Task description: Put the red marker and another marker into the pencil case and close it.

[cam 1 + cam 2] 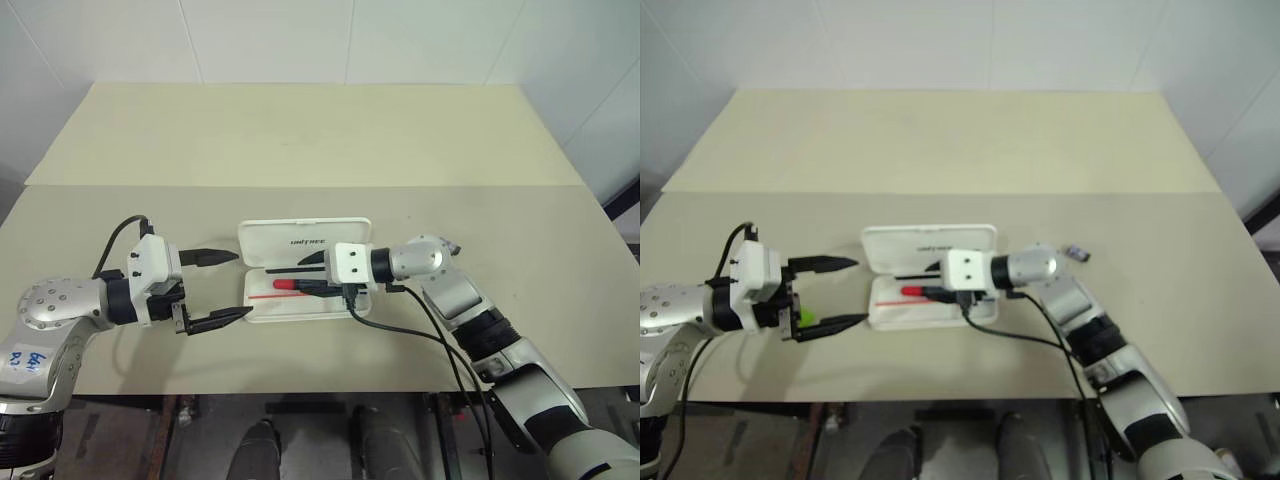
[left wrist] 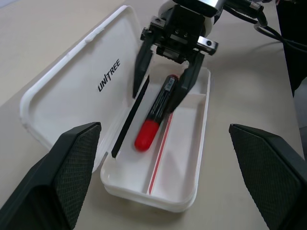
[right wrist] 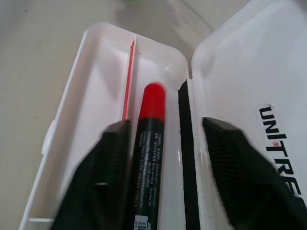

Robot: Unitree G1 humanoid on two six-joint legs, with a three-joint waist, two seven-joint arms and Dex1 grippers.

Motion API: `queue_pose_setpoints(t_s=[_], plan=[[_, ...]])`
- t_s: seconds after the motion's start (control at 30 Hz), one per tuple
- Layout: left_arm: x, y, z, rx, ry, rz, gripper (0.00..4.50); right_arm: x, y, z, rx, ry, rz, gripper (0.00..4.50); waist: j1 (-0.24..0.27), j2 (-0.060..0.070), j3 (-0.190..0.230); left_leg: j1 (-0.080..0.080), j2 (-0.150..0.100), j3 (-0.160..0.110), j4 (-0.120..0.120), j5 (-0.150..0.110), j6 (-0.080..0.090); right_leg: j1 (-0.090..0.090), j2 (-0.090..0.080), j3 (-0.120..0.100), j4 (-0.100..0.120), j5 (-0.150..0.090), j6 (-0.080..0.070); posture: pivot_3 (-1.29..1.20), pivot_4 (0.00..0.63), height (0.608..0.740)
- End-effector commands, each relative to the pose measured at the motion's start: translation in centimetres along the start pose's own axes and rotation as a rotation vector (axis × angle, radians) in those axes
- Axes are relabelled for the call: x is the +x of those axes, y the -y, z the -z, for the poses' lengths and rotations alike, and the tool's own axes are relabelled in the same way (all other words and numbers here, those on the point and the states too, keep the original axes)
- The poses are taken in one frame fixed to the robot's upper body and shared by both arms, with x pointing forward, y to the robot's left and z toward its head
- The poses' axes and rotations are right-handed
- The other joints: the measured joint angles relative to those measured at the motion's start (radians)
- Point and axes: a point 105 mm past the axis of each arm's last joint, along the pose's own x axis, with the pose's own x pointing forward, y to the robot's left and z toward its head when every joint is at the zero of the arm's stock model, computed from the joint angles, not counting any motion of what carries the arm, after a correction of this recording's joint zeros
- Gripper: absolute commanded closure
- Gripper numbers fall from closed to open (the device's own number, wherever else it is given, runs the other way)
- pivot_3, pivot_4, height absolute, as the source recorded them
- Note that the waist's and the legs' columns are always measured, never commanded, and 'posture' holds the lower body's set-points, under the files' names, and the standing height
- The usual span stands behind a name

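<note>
The pencil case (image 1: pixel 300 240) lies open at the table's middle, its lid with the dark logo folded back away from me. In its tray lies the red marker (image 2: pixel 156 112), red end towards my left arm. My right gripper (image 1: pixel 303 277) reaches in from the right, open, with one finger on either side of the marker's black barrel (image 3: pixel 151 143). My left gripper (image 1: pixel 240 285) hovers open and empty just left of the case. A small bit of the light green marker (image 1: pixel 805 316) shows on the table beside the left gripper's lower finger.
A small grey-purple object (image 1: pixel 1077 252) lies on the table to the right of the case, behind my right forearm. A black cable hangs from the right wrist over the table's near edge. The far half of the table (image 1: pixel 320 130) is bare.
</note>
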Motion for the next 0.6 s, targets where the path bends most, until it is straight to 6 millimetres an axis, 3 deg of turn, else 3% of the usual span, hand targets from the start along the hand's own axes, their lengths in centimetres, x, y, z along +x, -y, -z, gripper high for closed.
queue_pose_setpoints(t_s=[0.03,0.37,0.53,0.6], plan=[[0.2,0.0,-0.8,0.038,0.03,0.007,0.0,-0.6,1.2,-2.3,-0.054,0.062,0.04,1.08,0.0,0.0,0.0,0.0,0.0,0.0,0.0,0.0,0.0,0.0,0.0,0.0,0.0,0.0,0.0,0.0,0.15,0.74],[0.3,0.0,-0.6,0.034,0.038,0.01,0.0,-2.5,1.5,-4.4,0.045,0.119,0.087,1.08,0.002,0.0,0.0,0.0,0.0,0.0,0.0,0.0,0.0,0.0,0.0,0.0,0.002,0.0,0.0,0.0,0.15,0.74],[-0.1,-0.3,-0.3,0.03,0.032,-0.009,0.0,-5.8,1.2,-5.2,0.143,0.143,0.151,0.01,0.009,0.0,0.0,0.0,0.0,-0.001,0.0,0.0,0.0,0.0,0.0,0.0,0.001,-0.001,0.0,0.0,0.15,0.74],[-0.3,-0.3,-0.2,0.028,0.031,-0.022,0.0,-7.0,0.9,-5.6,0.176,0.16,0.178,0.01,0.01,0.0,0.0,0.0,0.0,-0.001,0.0,0.0,0.0,0.0,0.0,0.0,0.001,-0.001,0.0,0.0,0.15,0.74]])
